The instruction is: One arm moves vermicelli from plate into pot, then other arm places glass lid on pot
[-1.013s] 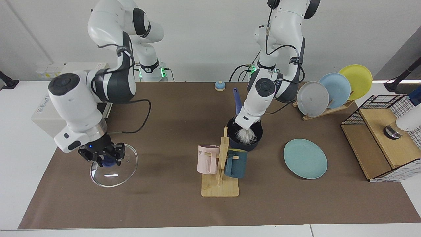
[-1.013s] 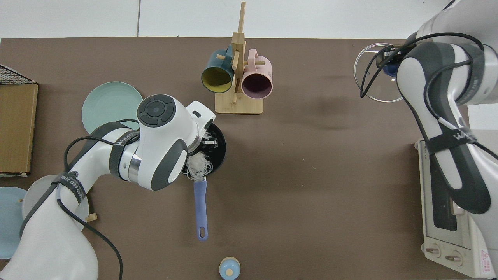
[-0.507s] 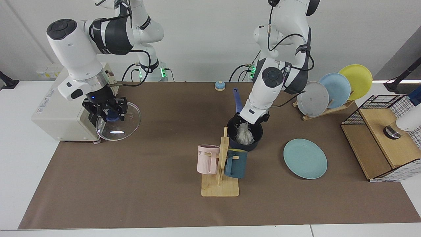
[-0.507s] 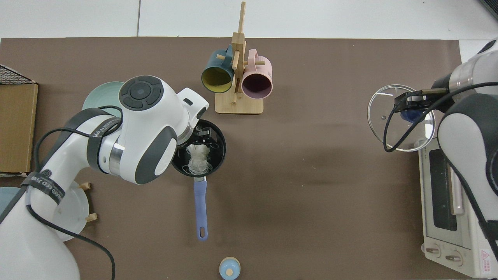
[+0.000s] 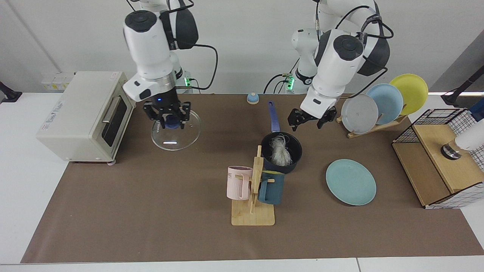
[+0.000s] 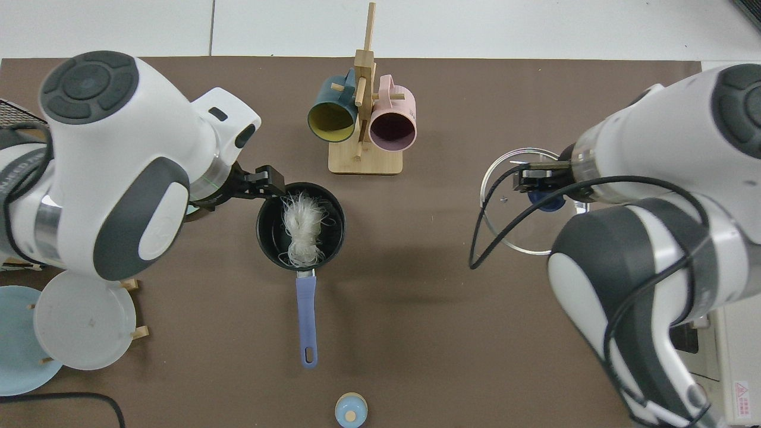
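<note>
Fingers of the right gripper (image 5: 169, 120) are clamped on the knob of the fragile, slippery glass lid (image 5: 176, 130), carried above the tabletop; the left gripper (image 5: 311, 120), spread empty, is seen beside the pot (image 5: 281, 152), where soft vermicelli (image 5: 279, 149) is heaped.

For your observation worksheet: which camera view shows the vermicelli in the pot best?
The top view: it looks straight into the pot, showing the whole vermicelli tangle. In the facing view the vermicelli is seen at a slant, with the pot wall hiding its base.
</note>
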{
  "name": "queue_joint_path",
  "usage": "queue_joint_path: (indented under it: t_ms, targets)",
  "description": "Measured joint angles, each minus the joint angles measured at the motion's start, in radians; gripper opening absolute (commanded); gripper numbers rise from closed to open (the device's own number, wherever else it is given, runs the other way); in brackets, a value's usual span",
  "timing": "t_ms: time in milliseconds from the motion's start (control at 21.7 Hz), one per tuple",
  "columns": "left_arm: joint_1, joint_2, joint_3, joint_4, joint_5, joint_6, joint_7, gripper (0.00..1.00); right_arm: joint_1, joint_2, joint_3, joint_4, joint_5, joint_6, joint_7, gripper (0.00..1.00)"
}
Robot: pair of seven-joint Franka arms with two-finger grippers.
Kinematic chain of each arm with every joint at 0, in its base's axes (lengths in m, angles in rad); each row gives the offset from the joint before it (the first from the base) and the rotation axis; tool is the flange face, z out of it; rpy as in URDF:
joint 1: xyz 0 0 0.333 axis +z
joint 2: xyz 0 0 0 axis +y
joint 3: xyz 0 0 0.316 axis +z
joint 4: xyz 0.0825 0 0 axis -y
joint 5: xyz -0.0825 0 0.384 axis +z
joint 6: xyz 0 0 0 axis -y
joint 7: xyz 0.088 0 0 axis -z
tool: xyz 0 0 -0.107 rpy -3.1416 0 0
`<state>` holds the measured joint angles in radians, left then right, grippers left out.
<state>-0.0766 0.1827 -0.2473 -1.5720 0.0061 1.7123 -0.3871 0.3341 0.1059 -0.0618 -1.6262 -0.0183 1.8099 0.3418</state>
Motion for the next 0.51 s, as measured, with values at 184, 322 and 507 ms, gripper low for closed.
queue_joint_path:
  t_ms: [184, 322, 507]
  targets:
    - [0.009, -0.02, 0.123, 0.002, 0.001, -0.001, 0.197, 1.0, 0.152, 0.068, 0.001, 0.106, -0.015, -0.084, 0.171, 0.0]
    - [0.017, -0.043, 0.2, 0.003, 0.001, -0.012, 0.314, 1.0, 0.236, 0.175, 0.0, 0.248, -0.017, -0.133, 0.285, 0.0]
    - [0.018, -0.069, 0.259, 0.003, 0.001, -0.032, 0.371, 1.0, 0.315, 0.328, -0.002, 0.403, -0.017, -0.138, 0.386, 0.0]
